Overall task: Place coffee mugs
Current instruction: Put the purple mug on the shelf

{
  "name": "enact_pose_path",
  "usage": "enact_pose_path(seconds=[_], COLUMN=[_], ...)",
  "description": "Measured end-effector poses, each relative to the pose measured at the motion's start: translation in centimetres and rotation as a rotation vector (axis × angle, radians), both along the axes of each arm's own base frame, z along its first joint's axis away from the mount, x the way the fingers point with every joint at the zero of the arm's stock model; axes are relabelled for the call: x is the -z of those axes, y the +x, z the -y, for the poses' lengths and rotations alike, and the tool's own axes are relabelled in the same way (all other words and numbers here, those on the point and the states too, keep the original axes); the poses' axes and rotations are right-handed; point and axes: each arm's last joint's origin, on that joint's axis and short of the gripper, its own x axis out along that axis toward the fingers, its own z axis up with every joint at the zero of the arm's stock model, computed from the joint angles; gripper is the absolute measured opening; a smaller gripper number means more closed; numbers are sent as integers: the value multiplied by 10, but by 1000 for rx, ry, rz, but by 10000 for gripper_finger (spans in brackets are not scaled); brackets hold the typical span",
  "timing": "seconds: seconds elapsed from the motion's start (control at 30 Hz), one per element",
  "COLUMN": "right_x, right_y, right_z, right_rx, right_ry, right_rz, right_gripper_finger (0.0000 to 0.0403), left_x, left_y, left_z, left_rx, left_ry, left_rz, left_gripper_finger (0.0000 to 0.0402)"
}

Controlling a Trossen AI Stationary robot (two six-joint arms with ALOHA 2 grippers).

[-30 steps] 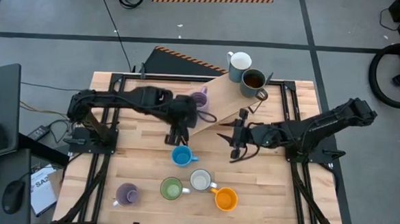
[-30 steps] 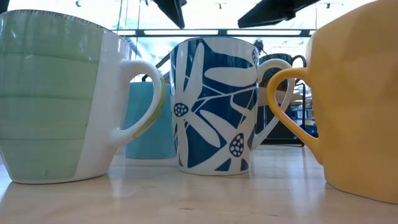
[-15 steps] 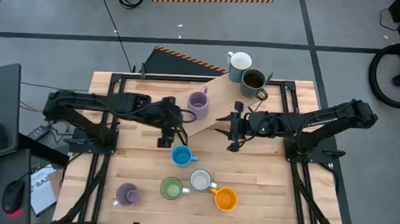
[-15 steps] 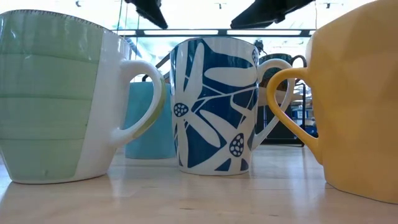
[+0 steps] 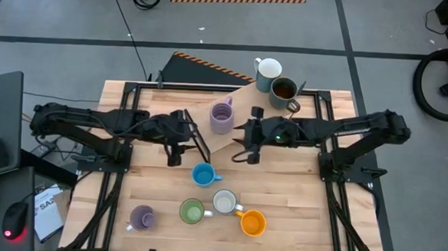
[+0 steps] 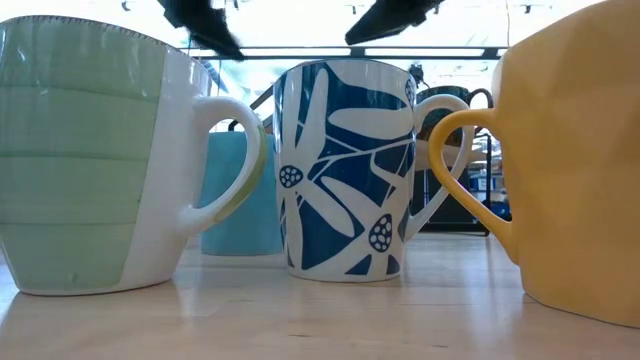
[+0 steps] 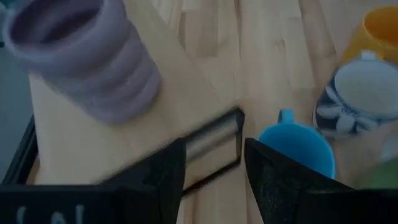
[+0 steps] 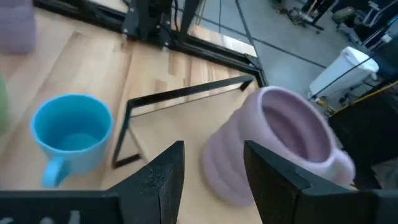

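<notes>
While both arms hover over the middle of the worktop [image 5: 311,222], neither one has a mug. Your left hand [image 5: 174,155] hangs with its fingers spread and nothing between them, just left of the blue mug [image 5: 203,174]. Your right hand [image 5: 252,152] is also parted and empty, and it sits right of the lilac mug [image 5: 222,117], which stands upright on the slanted wooden board [image 5: 248,107] at the far middle. In the right wrist view that lilac mug [image 8: 273,144] lies straight ahead of the fingers [image 8: 155,180], close but not yet between them.

Two more mugs stand at the board's far right end: a white one [image 5: 269,69] and a dark grey-green one [image 5: 284,90]. Near you sit the second lilac mug [image 5: 141,217], the green mug [image 5: 192,211], the white patterned mug [image 5: 224,202] and the orange mug [image 5: 253,222].

I judge the step in hand to be the approach for the next pick. If you take the lilac mug with the right hand, bring the fingers either side of its wall and close firmly, minding the ribbed side and the board's slope.
</notes>
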Motion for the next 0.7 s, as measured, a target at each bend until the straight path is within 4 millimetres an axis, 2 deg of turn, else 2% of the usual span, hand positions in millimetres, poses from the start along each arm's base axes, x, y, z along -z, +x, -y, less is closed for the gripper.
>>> enact_pose_path(seconds=[0.1, 0.33, 0.57, 0.7], right_x=[-7, -11, -9, -12], right_y=[10, 35, 59, 71], right_z=[4, 13, 39, 52], right_rx=[6, -76, -46, -62], right_ry=[-15, -90, -128, -113], right_rz=[-20, -35, -85, -96], right_gripper_finger=[171, 171, 171, 171], left_x=[4, 16, 29, 24], left_y=[-9, -34, -55, -64], left_z=[0, -3, -9, -13], left_rx=[0, -5, -8, -29], left_ry=[-2, 10, 69, 78], left_rz=[31, 92, 128, 184], left_gripper_finger=[171, 171, 171, 171])
